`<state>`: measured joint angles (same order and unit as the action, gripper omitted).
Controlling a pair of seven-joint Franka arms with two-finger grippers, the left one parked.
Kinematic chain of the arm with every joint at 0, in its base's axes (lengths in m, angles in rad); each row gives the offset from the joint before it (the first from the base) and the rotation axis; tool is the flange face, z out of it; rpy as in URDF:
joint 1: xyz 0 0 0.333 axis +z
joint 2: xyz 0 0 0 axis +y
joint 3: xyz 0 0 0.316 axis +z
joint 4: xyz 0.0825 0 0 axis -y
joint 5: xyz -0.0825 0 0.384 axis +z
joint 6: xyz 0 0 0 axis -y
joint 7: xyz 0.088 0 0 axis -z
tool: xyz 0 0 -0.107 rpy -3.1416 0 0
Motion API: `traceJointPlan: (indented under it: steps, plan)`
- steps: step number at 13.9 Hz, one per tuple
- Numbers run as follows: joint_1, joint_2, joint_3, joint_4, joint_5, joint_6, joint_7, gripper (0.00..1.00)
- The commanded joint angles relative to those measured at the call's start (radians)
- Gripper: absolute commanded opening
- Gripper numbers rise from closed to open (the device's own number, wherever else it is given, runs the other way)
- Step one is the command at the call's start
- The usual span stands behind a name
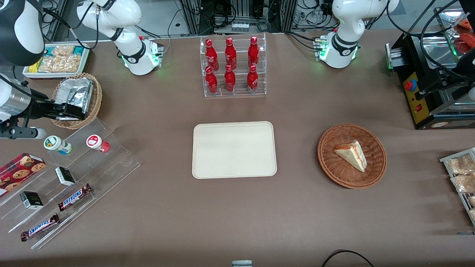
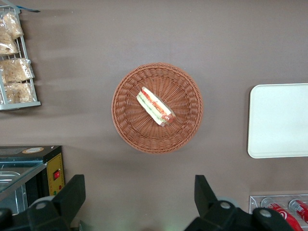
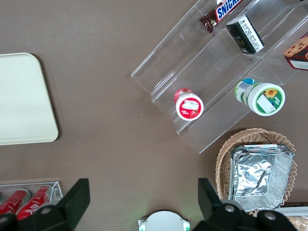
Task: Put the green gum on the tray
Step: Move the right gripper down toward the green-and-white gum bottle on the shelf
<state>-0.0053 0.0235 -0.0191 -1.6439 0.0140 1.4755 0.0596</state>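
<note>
Looking over the scene, I saw first the brown table (image 1: 167, 207), with wide bare surface on every side of the tray (image 1: 234, 150). The tray lay flat in the middle, nothing on it, its low rim free all around; two rounded corners of it also showed in the right wrist view (image 3: 29, 96).

Toward the working arm's end stood the clear stepped rack (image 1: 111, 167). Its long edges ran slanted to the table edge, and a strip of bare table separated it from the tray. The round wicker basket (image 1: 97, 100) holding foil containers (image 1: 76, 92) was just beside the rack's highest step, farther from the front camera.

The gripper (image 1: 76, 111) hung over the nearer rim of that basket, above the table, well apart from the tray. Its two fingers (image 3: 77, 199) were spread wide with nothing between them.

On the highest step stood the green gum (image 1: 56, 144), upright, beside the red-lidded canister (image 1: 98, 143) with a gap between the two. In the right wrist view I saw its green-and-white lid (image 3: 265, 98) close to the basket rim. It stood nearer to the front camera than the gripper, not touched by it.

On the lower steps lay two small dark boxes (image 1: 65, 175) and two Snickers bars (image 1: 74, 197).
</note>
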Motion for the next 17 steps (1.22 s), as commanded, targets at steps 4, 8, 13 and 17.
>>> traceJointPlan:
  steps: [4, 8, 13, 17]
  plan:
    - [0.004, 0.003, -0.001, 0.000, -0.023, 0.014, -0.003, 1.00]
    - [-0.005, 0.003, -0.005, -0.118, -0.025, 0.142, -0.067, 1.00]
    - [-0.076, 0.007, -0.012, -0.232, -0.029, 0.308, -0.312, 1.00]
    - [-0.140, 0.021, -0.013, -0.277, -0.032, 0.397, -0.582, 1.00]
